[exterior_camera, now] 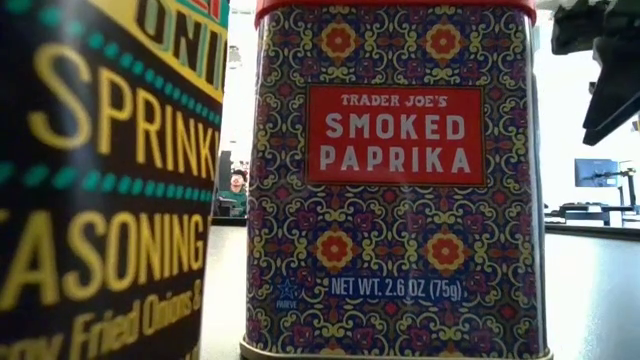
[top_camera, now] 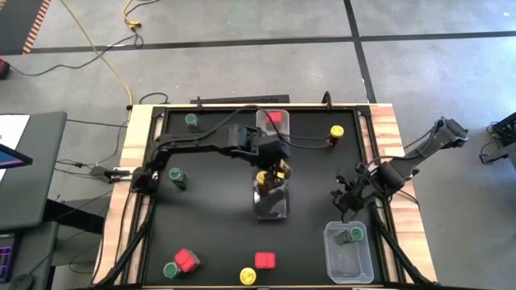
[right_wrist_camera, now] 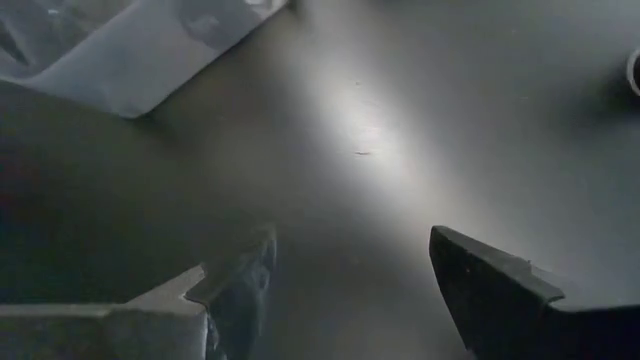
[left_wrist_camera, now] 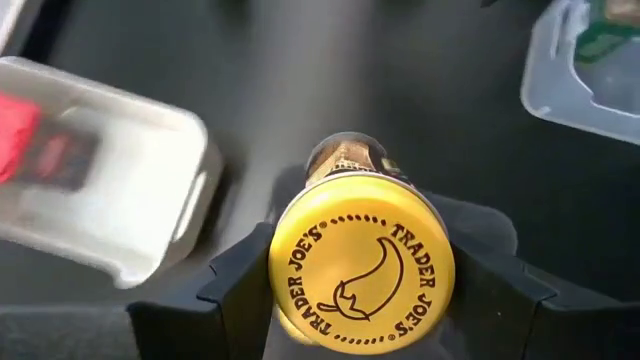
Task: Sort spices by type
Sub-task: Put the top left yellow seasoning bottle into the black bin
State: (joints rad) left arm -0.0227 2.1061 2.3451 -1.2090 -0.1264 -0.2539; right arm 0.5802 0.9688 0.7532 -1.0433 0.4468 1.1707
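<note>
- High view: the left hand (top_camera: 276, 171) holds a yellow jar (top_camera: 268, 175) over the middle bin (top_camera: 271, 205) at the table's centre; the right hand (top_camera: 348, 196) waits by the right edge, near the bin with the green jar (top_camera: 348, 256).
- Low view: a paprika tin (exterior_camera: 395, 180) and a seasoning container close up.
- Left wrist view: fingers (left_wrist_camera: 240, 290) clamp the yellow jar just below its lid; a slip could drop it outside the bin.
- Right wrist view: the right hand is open, empty.
</note>
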